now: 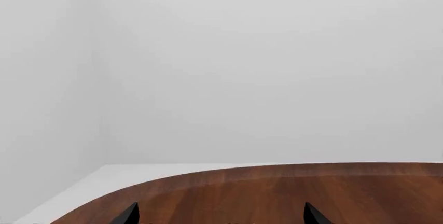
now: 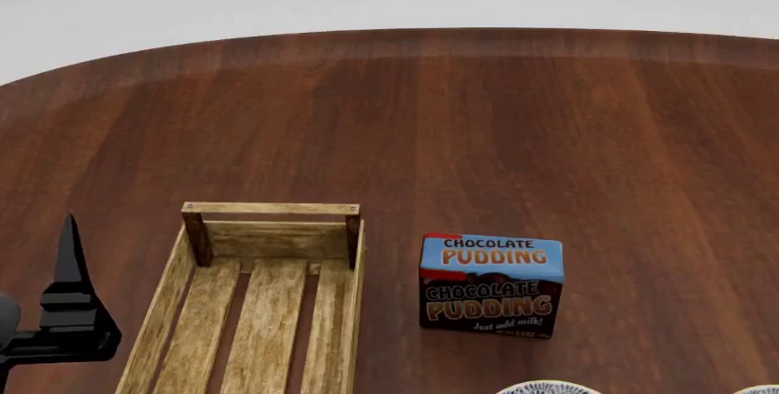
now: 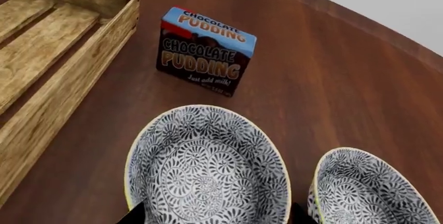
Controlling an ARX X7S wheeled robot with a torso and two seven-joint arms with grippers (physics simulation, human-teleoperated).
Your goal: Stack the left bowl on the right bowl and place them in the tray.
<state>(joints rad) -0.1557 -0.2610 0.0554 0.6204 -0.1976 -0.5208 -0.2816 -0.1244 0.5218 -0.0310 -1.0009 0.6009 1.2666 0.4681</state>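
Observation:
Two bowls with a black-and-white leaf pattern stand side by side on the wooden table. In the right wrist view the left bowl is the nearer one, and the right bowl sits apart from it. My right gripper hangs open over the left bowl, a dark fingertip on either side of it. The tray is a light-wood slatted crate left of the bowls and holds nothing. My left gripper is open over bare table beside the tray. In the head view only the rims of the left bowl and right bowl show.
A blue-and-brown chocolate pudding box stands upright to the right of the tray, also visible as the pudding box beyond the left bowl. The table's curved far edge meets a pale floor and wall.

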